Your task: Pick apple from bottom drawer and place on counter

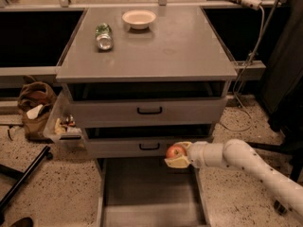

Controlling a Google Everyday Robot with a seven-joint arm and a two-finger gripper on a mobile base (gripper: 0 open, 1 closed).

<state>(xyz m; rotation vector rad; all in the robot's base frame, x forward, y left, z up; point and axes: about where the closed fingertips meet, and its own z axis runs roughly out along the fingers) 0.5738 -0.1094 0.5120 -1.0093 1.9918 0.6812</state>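
Note:
The small red apple (175,151) with a yellowish patch is held between the cream fingers of my gripper (177,155). The gripper hangs above the floor of the bottom drawer (142,193), which is pulled out, just to the right of the middle drawer's black handle. My white arm reaches in from the lower right. The grey counter (156,48) lies above, at the top of the cabinet.
A green-labelled can (103,36) lies on its side on the counter's far left, next to a cream bowl (138,18). Two drawers with black handles stand slightly open. A brown bag (33,108) and a clear bin sit left of the cabinet. A cable hangs at right.

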